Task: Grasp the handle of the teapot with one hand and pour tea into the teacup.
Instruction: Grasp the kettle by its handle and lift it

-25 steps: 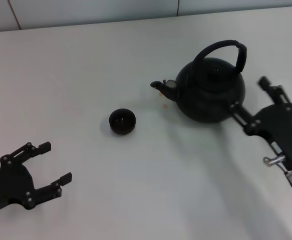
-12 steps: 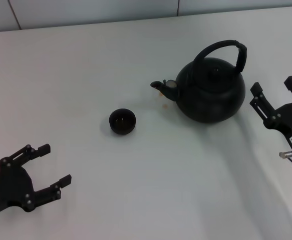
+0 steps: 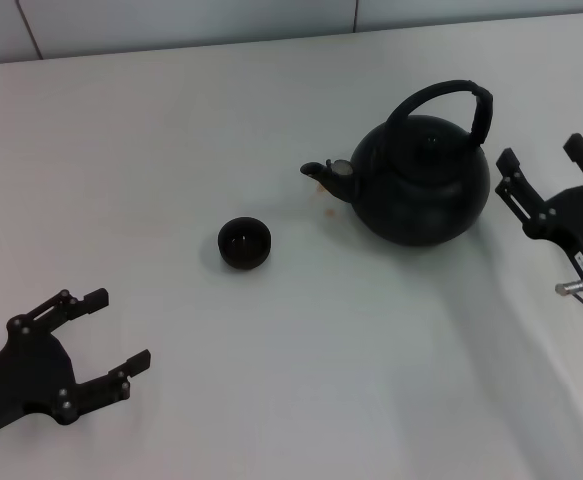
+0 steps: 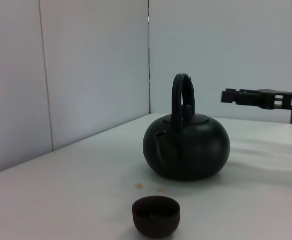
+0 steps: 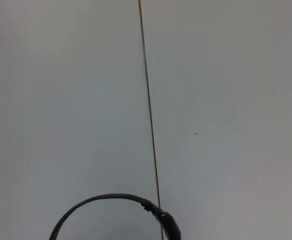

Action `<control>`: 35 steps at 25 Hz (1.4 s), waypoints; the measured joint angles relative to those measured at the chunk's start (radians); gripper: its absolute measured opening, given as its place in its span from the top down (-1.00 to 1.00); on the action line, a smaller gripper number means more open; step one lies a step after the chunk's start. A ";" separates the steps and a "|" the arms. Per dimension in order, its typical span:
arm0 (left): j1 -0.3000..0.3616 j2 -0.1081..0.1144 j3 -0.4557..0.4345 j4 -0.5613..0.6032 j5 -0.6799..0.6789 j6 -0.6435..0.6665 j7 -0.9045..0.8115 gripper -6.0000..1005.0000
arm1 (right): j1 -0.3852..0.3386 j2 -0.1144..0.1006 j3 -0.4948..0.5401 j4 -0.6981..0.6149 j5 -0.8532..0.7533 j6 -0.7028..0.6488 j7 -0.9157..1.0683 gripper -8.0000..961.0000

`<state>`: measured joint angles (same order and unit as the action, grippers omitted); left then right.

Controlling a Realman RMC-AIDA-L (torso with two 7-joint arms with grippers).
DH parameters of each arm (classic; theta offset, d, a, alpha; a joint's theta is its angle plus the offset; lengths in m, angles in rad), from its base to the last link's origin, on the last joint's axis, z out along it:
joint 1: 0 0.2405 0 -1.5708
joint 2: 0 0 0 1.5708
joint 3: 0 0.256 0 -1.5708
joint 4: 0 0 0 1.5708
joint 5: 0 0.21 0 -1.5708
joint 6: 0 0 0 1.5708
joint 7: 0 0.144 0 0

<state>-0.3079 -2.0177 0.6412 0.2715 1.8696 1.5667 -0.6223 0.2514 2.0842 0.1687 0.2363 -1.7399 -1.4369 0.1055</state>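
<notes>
Staying level, right gripper (image 3: 543,168) backs away from teapot (image 3: 421,178).

Teapot (image 3: 419,185): 1, with 1 handle (image 3: 449,103). Teacup (image 3: 244,243): 1. End effectors: 2, left end effector (image 3: 106,333), right end effector (image 3: 543,159). Counter (image 3: 171,140): 1.

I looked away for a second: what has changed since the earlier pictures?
The right end effector, open, pulled back from the teapot at about the same height, gripping nothing. The left end effector, open, barely shifted near the table's front. Teapot and teacup stayed put.
</notes>
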 joint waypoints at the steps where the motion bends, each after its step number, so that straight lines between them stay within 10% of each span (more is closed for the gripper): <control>1: -0.001 -0.002 0.000 0.000 0.000 0.000 0.001 -0.69 | 0.017 -0.001 0.000 -0.011 0.000 0.016 0.001 -0.73; 35: -0.011 -0.020 -0.001 0.000 -0.006 -0.008 0.004 -0.69 | 0.173 -0.001 0.028 -0.087 0.004 0.188 0.021 -0.53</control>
<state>-0.3188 -2.0375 0.6404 0.2715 1.8633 1.5584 -0.6181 0.4239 2.0831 0.1964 0.1488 -1.7364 -1.2486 0.1264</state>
